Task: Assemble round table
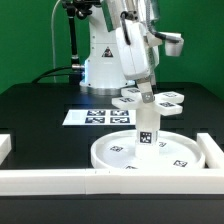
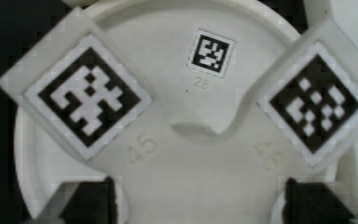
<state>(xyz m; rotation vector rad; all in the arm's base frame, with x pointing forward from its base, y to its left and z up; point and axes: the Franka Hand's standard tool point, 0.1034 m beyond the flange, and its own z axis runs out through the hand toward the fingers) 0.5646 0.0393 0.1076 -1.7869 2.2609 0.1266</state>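
I see the large rimmed round disc (image 1: 140,152) lying flat on the desk, white, with small black-and-white square tags on its face and a raised lip all round. The short cylindrical leg (image 1: 147,124) stands upright at the disc's middle, tagged on its side. The flat cross-shaped foot (image 1: 150,98) sits just above the leg's top, white with tags on its arms; I cannot tell whether foot and leg touch. From the wrist I see the foot's (image 2: 194,100) tags large.
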